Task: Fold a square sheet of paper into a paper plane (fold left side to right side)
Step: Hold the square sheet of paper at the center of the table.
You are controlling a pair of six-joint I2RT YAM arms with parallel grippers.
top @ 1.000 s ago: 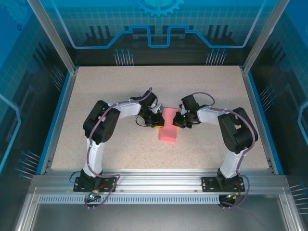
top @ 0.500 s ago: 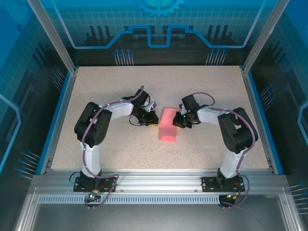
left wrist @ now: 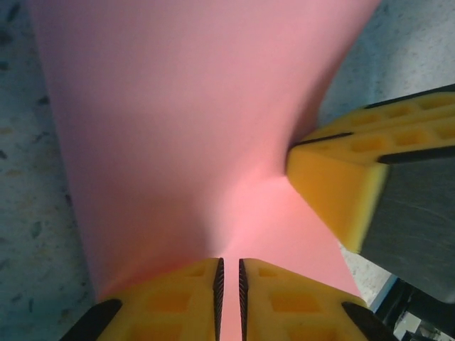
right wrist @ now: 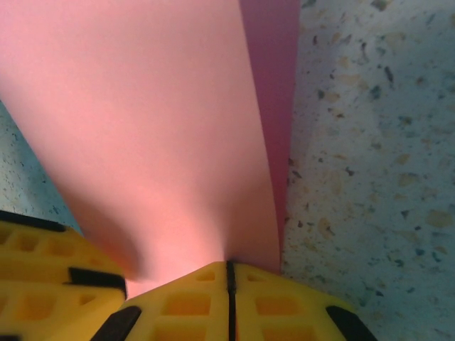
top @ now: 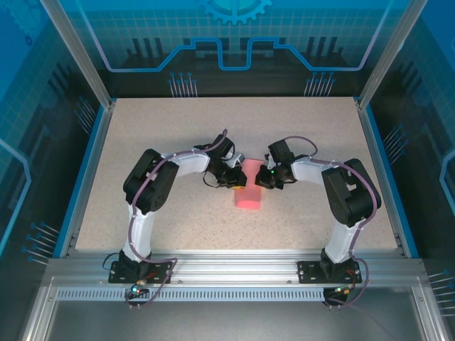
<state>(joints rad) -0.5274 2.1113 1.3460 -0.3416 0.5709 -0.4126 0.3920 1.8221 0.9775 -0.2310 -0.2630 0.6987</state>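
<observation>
Across speckled beige table [top: 178, 142], inside blue-lit walls, holding the square sheet of paper [top: 249, 195] near the middle, between the 2 arms. Pressing on its left side with the left gripper [top: 237, 182], yellow jaws standing almost together on the pink edge. Pinching its right side with the right gripper [top: 265, 179], jaws pressed tight on the paper. Curving smoothly between the 2 grippers, while resting at its near end on the table.

Your square sheet of paper [top: 249, 189] lies mid-way across the table [top: 142, 135], pink-red and unmarked, doubled over into a narrow band, its top layer bowed, not flat.
</observation>
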